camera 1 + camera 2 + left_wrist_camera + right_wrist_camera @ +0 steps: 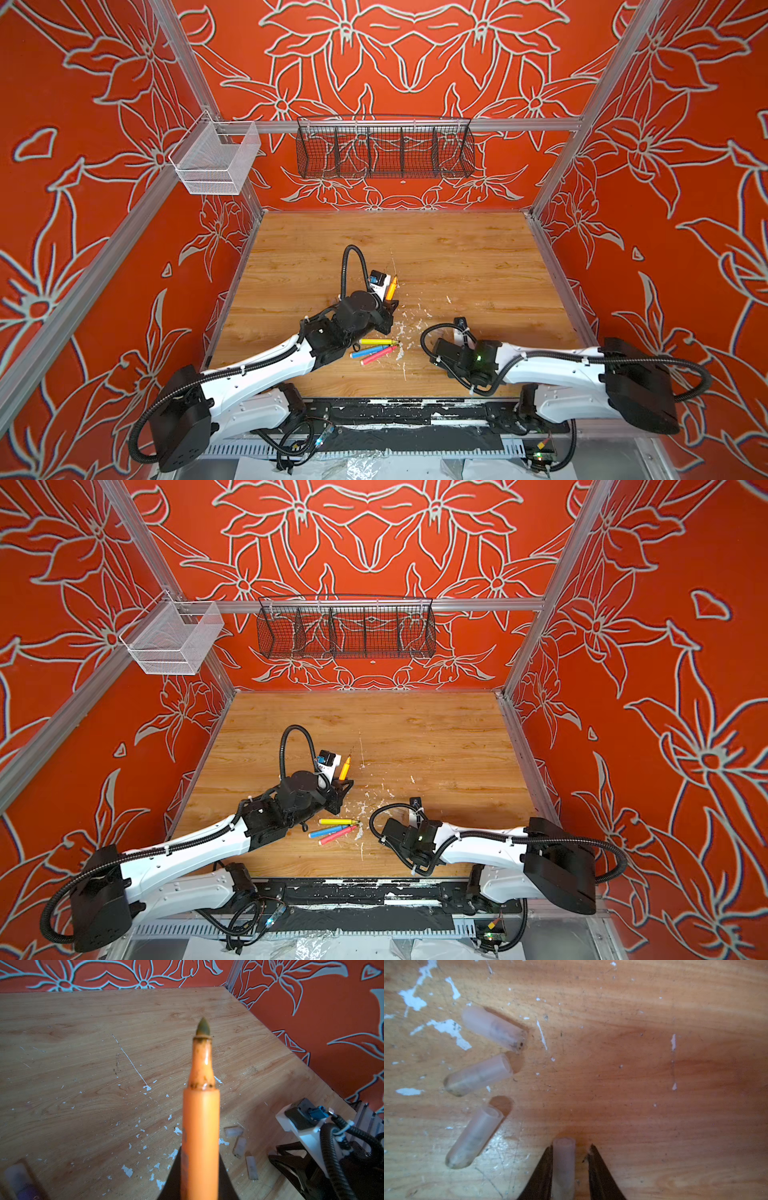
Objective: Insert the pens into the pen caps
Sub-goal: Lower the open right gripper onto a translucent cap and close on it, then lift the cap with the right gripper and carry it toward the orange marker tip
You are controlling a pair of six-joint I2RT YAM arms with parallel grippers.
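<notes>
Top view: the left gripper pinches an orange pen, tilted above the wooden table. A yellow pen, blue pen and pink pen lie together nearby.

Left wrist view: the orange pen's tip is uncapped.

Right wrist view: the right gripper straddles a pen cap, one jaw touching it and the other just apart. Three loose caps lie beside it.
</notes>
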